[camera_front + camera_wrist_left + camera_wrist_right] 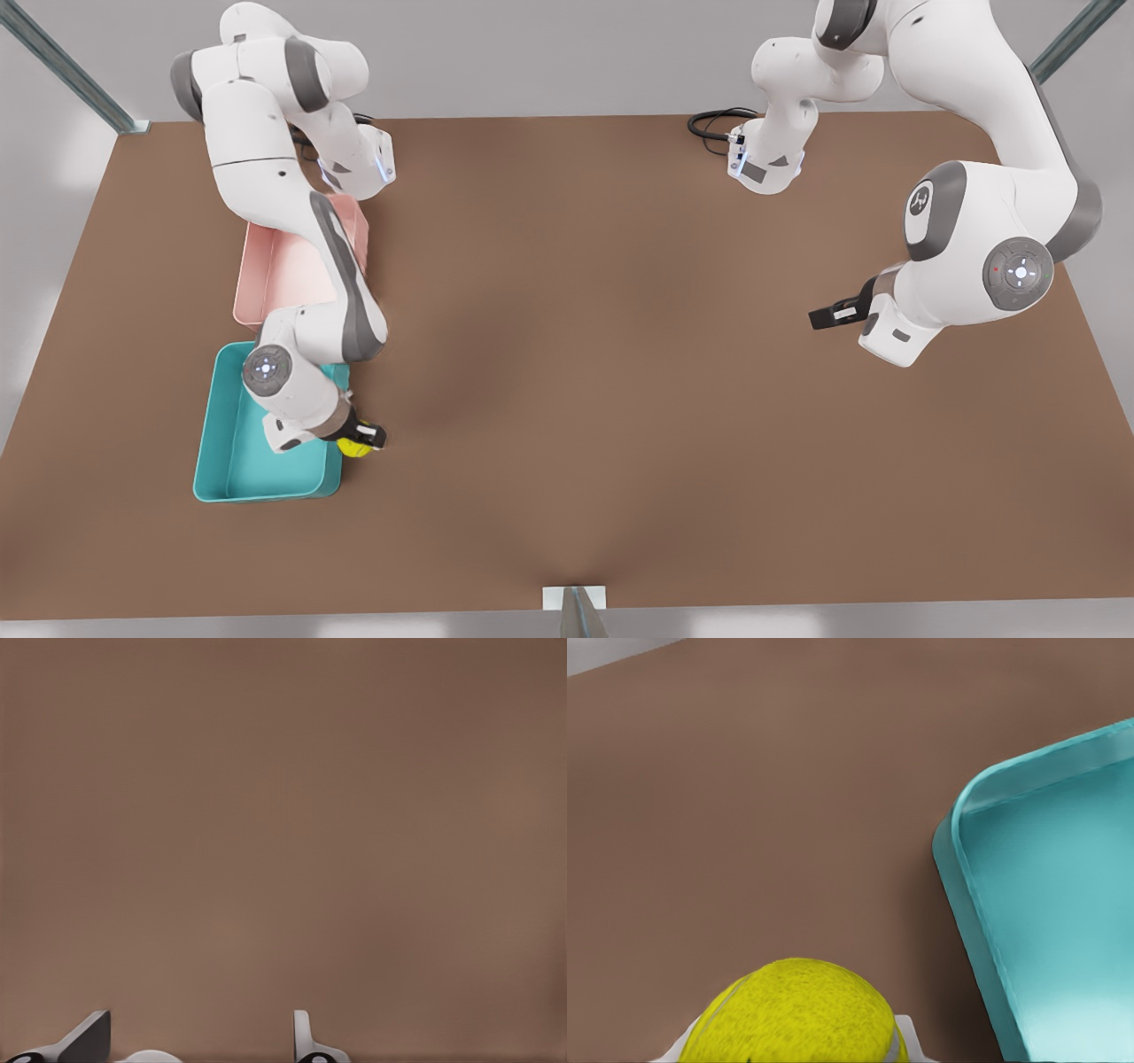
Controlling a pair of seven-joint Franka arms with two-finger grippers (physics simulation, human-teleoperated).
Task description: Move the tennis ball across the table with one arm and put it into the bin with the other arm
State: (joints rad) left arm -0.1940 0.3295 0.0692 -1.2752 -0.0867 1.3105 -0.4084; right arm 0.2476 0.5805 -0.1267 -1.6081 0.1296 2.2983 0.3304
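Tennis ball (356, 447), bright yellow-green and fuzzy, sits between the fingers of the right gripper (365, 439), just beside the bin (213, 425) at its corner nearest the middle of the table (620, 354). In the right wrist view the ball (793, 1014) fills the space between the pale fingertips (906, 1041), which close against its sides, and the teal wall of the bin (970, 904) curves past close by, with a strip of brown tabletop between ball and bin. Whether the ball rests on the table or is lifted off it cannot be told. No brand name or print can be read on the ball; the one mark that shows anywhere is a small white emblem on a grey joint cap of the left arm, too small to make out.

A pale pink tub (266, 275) lies just beyond the bin, toward the arm bases, partly hidden behind the right arm.

Well apart from the bin, toward the front view's right, the left gripper (828, 315) waits over bare table. In the left wrist view its two fingertips (301, 1036) stand apart with nothing between them, above plain brown surface (283, 815).
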